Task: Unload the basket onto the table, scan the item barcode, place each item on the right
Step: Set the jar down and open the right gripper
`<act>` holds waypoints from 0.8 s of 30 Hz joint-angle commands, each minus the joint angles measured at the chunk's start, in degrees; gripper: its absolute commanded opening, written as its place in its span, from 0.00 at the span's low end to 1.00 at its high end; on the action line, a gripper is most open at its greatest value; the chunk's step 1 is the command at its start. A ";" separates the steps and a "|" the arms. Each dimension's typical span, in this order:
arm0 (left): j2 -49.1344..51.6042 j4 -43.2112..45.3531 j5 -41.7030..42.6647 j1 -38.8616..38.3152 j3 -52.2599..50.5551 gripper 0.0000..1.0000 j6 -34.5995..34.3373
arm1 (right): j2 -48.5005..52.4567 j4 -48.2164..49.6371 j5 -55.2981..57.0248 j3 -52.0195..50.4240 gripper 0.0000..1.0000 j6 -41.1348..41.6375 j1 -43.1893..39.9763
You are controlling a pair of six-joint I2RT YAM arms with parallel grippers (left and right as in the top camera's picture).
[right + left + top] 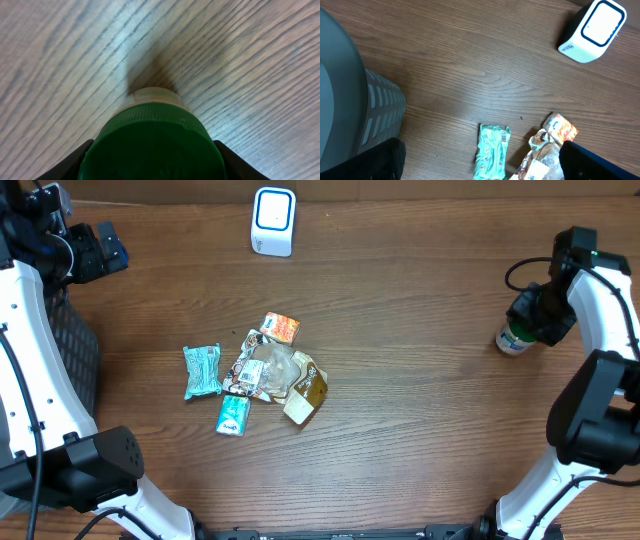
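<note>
With the right jaws pinching the green-capped bottle (512, 340) near the right edge of the tabletop (430, 440) and the left jaws spread, we feared it might twist in the grip, hiding its barcode from the white scanner (273, 220) at the far edge.

Left arm: your left arm runs up the left edge, and its wrist sits at the far left corner.
Left claw (97, 246): its fingers (600, 162) are spread wide, one at each lower corner of your left wrist view.
Right arm: it folds back on the right side, wrist pointing down.
Right claw (538, 312): its fingers (75, 161) are closed against both sides of the upright bottle (513, 340).
</note>
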 commanded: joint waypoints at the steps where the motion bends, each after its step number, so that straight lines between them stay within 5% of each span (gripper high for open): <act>1: 0.02 0.20 0.61 -0.13 0.35 1.00 -0.39 | 2.19 0.50 0.33 -2.10 0.11 0.39 0.20; 3: 0.02 0.20 0.61 -0.13 0.35 1.00 -0.39 | 2.69 0.50 0.31 -3.10 0.17 0.20 0.20; 4: 0.02 0.20 0.61 -0.13 0.35 1.00 -0.39 | 2.69 0.48 0.28 -3.43 0.24 0.17 0.20; 6: 0.02 0.20 0.61 -0.13 0.35 1.00 -0.39 | 2.69 -0.17 -0.33 -3.50 0.56 -0.17 0.20; 9: 0.02 0.20 0.61 -0.13 0.35 1.00 -0.39 | 2.62 -0.66 -4.39 -2.91 0.70 -3.39 0.20; 24: 0.02 0.20 0.61 -0.13 0.35 1.00 -0.39 | -3.04 -20.52 -5.31 17.31 0.76 -6.27 3.56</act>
